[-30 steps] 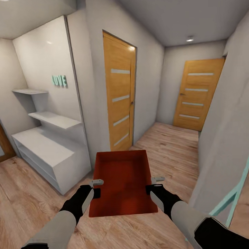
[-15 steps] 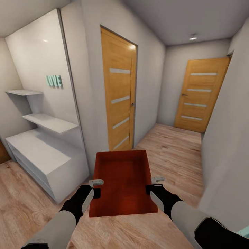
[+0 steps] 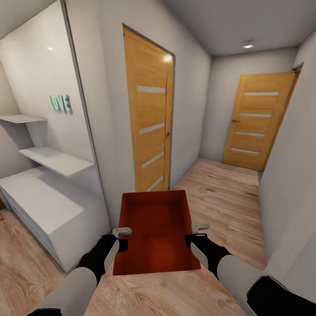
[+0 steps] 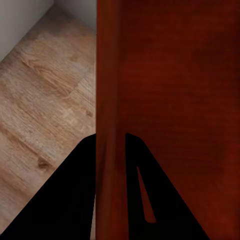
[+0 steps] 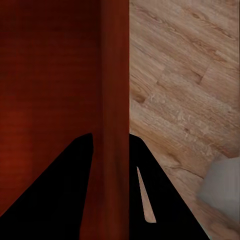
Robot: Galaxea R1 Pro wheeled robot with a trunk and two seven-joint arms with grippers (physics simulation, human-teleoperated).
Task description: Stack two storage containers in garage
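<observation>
A red-orange open-topped storage container [image 3: 156,230] is held level in front of me, above a light wood plank floor. My left gripper [image 3: 121,237] is shut on its left wall, and my right gripper [image 3: 195,234] is shut on its right wall. In the left wrist view the black fingers [image 4: 142,185] straddle the red wall [image 4: 107,125], one on each side. The right wrist view shows the same grip, fingers [image 5: 75,190] clamped over the container wall [image 5: 115,100]. The bin is empty inside.
A hallway stretches ahead. An orange-brown door [image 3: 149,118] with frosted strips stands close on the left wall, another door [image 3: 256,120] at the far end. A white shelving unit [image 3: 48,193] juts out at the left. A white wall [image 3: 294,175] runs along the right.
The whole view has shifted: the camera has moved forward and turned, so the shelving slid left and the doors drew nearer. The teal frame at the right has left view. Both grips are unchanged.
</observation>
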